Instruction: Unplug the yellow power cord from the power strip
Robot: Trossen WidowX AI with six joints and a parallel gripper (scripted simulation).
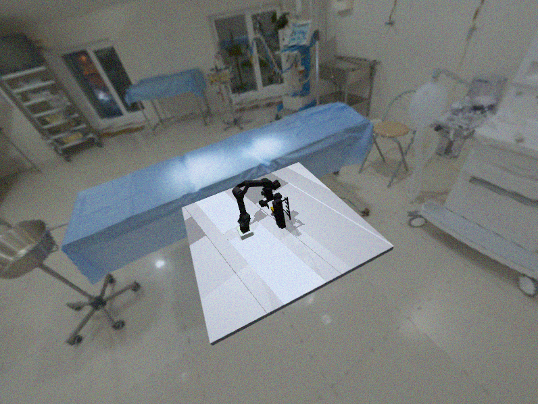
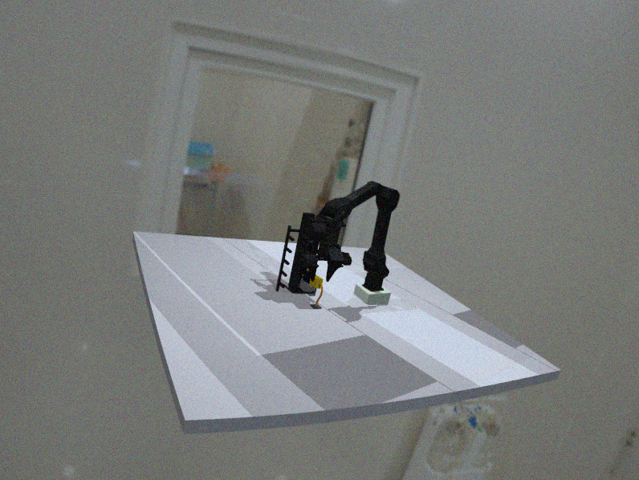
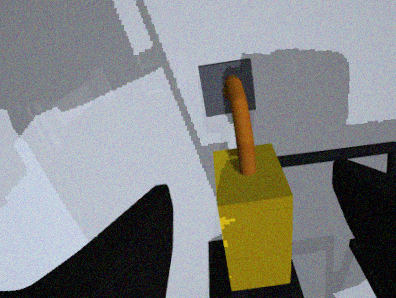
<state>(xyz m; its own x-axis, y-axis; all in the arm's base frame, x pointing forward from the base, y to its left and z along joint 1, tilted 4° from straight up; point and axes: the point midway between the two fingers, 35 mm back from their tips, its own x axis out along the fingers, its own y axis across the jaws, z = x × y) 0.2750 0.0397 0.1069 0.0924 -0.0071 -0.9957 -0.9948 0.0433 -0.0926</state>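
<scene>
Our black two-fingered hand (image 2: 321,274) (image 3: 251,184) stands apart around the blocky yellow plug (image 2: 315,281) (image 3: 257,242), its orange cord (image 2: 319,295) (image 3: 243,127) rising toward twelve o'clock in the wrist view. We cannot tell whether it's unplugged; backing away remains.

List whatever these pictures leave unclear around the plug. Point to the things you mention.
- Whether the yellow plug (image 1: 272,209) (image 2: 315,281) (image 3: 257,240) is out: its far end is hidden in the wrist view, where the lower edge cuts off what lies beyond.
- The orange cord (image 2: 321,297) (image 3: 244,130) in the top view: too small to make out.
- Full gripper fingers: cut off by the wrist picture's edges.
</scene>
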